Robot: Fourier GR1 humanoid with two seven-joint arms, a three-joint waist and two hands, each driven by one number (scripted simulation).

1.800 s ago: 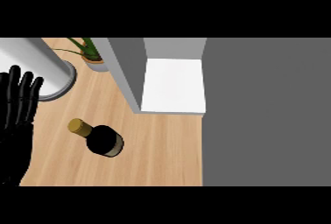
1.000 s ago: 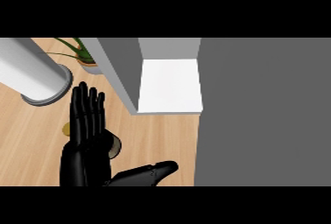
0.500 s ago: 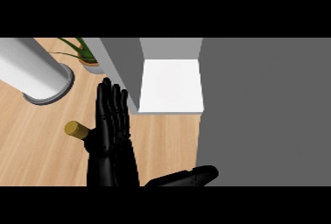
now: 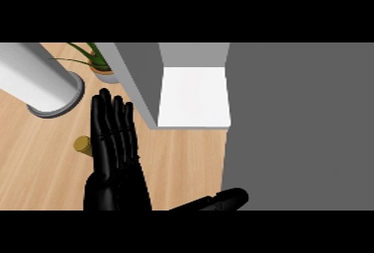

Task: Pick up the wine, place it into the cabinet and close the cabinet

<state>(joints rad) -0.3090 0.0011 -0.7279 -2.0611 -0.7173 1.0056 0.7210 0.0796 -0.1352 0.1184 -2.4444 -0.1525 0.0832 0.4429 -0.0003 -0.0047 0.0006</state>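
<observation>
A black robot digit pokes in at the bottom edge; which hand it belongs to, and whether the right hand is open, I cannot tell. The left hand (image 4: 116,148), fingers straight and released, covers the wine (image 4: 82,145) lying on the worktop (image 4: 182,158) at left centre, gold cap showing. It should curl round the bottle's body, then lift past the cabinet (image 4: 139,84) wall to the white shelf (image 4: 194,96). A grey cylinder (image 4: 44,84) crowds the upper left.

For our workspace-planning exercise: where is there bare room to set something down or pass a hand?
Free: the white cabinet shelf; wood between the open left robot hand and the dark grey panel; wood left of the wine's cap, below the grey cylinder. Crowded: between cylinder, plant and cabinet wall; a black robot digit shows at the lower edge.
</observation>
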